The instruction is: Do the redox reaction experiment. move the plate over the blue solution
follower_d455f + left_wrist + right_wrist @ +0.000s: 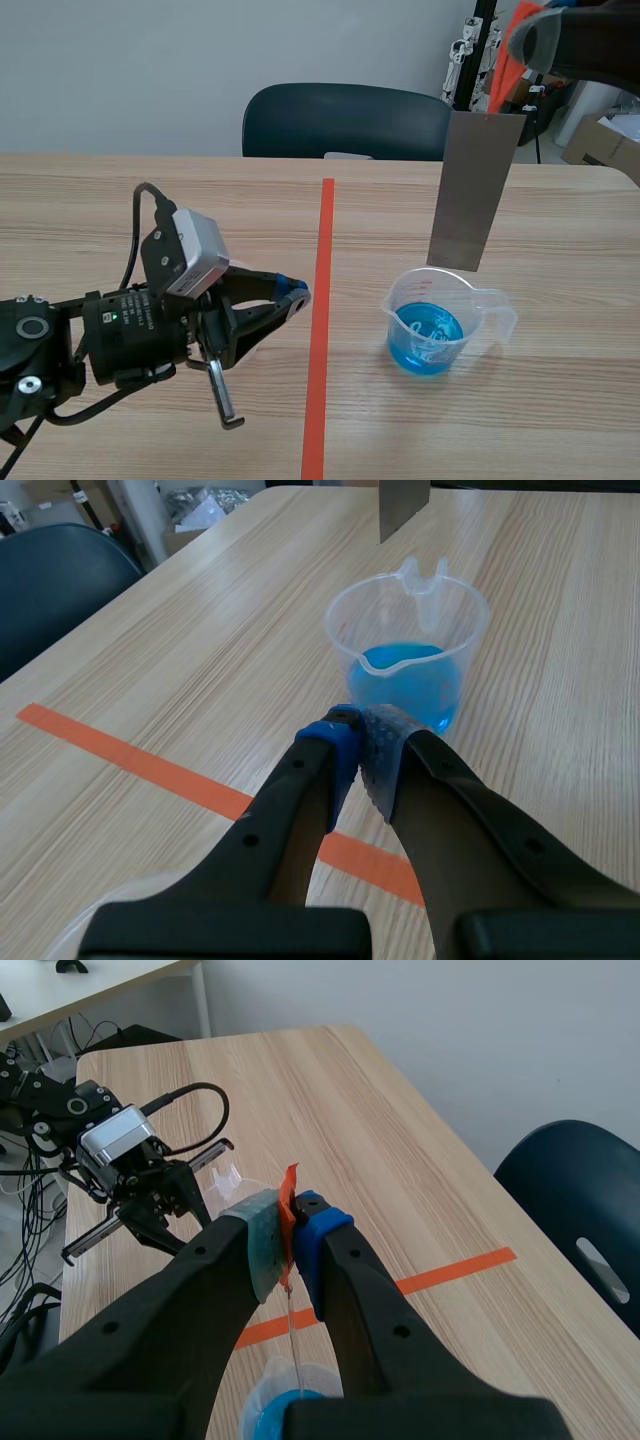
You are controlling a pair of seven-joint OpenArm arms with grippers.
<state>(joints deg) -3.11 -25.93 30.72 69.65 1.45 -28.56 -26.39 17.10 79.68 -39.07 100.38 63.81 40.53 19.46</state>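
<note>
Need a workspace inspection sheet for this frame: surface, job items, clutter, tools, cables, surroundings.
Surface: wooden table, with an orange-red tape line across it.
Job's things: clear cup stands upright and holds blue solution. Metal plate hangs upright above the cup's far rim, not in the liquid.
Clutter: a second clear cup by the left tool.
Tools: right tool is shut on the plate's orange tab. Left tool is shut and empty, low beside the tape line, pointing at the cup.
Cables: black cable looped at the left wrist.
Surroundings: dark chair behind the table; cardboard box at the back.
</note>
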